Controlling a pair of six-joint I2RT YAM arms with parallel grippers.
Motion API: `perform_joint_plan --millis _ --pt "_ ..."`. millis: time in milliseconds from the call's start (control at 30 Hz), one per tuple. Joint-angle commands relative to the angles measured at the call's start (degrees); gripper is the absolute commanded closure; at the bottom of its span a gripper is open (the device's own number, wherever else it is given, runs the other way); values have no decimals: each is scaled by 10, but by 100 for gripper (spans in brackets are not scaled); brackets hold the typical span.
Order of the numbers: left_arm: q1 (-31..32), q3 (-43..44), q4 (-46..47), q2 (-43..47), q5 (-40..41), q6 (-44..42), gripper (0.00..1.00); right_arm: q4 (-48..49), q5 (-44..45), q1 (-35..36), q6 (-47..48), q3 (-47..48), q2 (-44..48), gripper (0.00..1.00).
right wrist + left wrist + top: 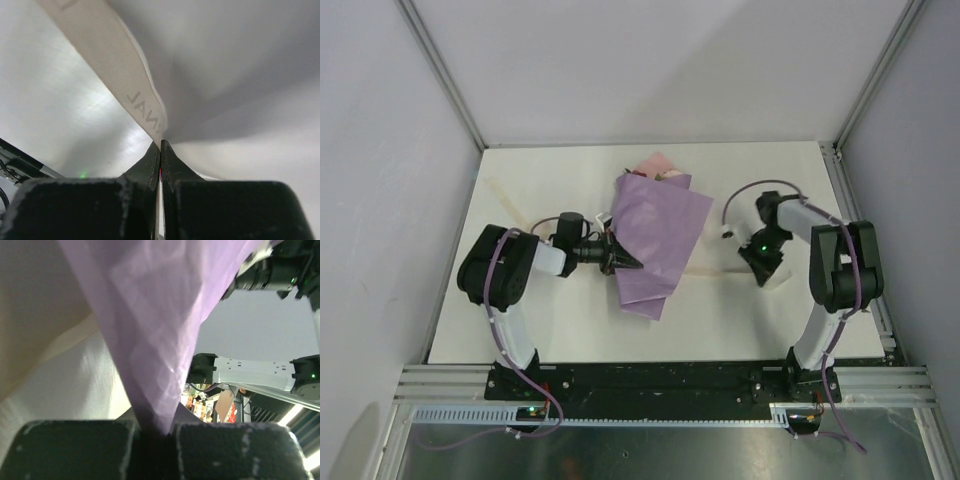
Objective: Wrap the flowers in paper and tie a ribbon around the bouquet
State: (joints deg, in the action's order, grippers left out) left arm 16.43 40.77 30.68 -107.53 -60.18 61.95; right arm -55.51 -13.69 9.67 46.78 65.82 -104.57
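In the middle of the white worktop (pixel 560 320), between the two arms: the bouquet (pixel 658 240), a lilac-purple cone lying with its narrow end toward the near edge and its wide mouth toward the far wall; at that mouth, a pink flap and the flowers (pixel 667 175), pale pink heads only just made out.

At the bouquet's left edge, about its lower half: the left hand (pixel 626 263), stretched in from the left and clamped shut on the wrapping; from the left wrist, closed on a pinched fold of the paper (pixel 155 330), creased and lilac on this face, fanning upward from between the dark fingers (pixel 75 450); beyond the paper, the white and black links of the right arm (pixel 250 372).

To the right of the bouquet and apart from it: the right hand (pixel 761 270), near the worktop's right side; closed tight on the ribbon (pixel 117 80), no gap left at the tips; from the right wrist, a cream strip with woven lettering, running up and to the left from the pinch; whether touching the worktop there, impossible to tell.
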Motion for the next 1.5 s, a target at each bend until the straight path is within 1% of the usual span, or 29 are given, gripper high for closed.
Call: perform_joint_plan --millis 0,133,233,400,500,667,767,833,900,967,1033,1100,1167,1233,1300,1333,1367,1467 --pt "-27 -4 -55 4 1 -87 100 -82 23 -106 -27 83 -24 100" --pt "-31 -1 -97 1 11 -131 100 -120 26 -195 -55 155 -54 100" --pt "-38 2 -120 1 18 -160 100 -157 27 -254 -80 231 -86 100" --pt "-52 14 -183 -11 36 -221 100 -220 9 -324 -94 339 -122 100" --pt "-56 23 -200 -23 44 -238 100 -244 5 -335 -73 345 -116 100" --pt "-59 33 -208 -38 51 -245 100 -266 8 -337 -33 315 -63 100" --pt "-64 32 -210 -46 61 -247 100 -286 5 -356 -10 322 -31 100" --pt "-65 33 -213 -51 66 -247 100 -317 -7 -365 11 336 -14 100" --pt "-65 35 -215 -56 71 -246 100 -351 -44 -364 31 345 9 100" --pt "-65 39 -216 -63 72 -247 100 -361 -79 -344 38 330 43 100" --pt "-64 42 -217 -69 74 -249 100 -363 -121 -299 38 304 86 100" --pt "-63 43 -219 -69 77 -252 100 -363 -174 -232 25 284 131 100" --pt "-62 43 -225 -69 81 -256 100 -363 -235 -145 -1 285 155 100" --pt "-58 44 -229 -69 82 -259 100 -338 -297 -54 -58 302 158 100" --pt "-51 45 -231 -70 83 -260 100 -279 -362 32 -130 324 148 100" --pt "-47 47 -232 -71 84 -259 100 -228 -389 65 -181 333 140 100" --pt "-42 48 -232 -72 84 -258 100 -160 -412 100 -220 340 126 100" --pt "-29 54 -232 -76 83 -255 100 25 -444 168 -362 354 76 100"
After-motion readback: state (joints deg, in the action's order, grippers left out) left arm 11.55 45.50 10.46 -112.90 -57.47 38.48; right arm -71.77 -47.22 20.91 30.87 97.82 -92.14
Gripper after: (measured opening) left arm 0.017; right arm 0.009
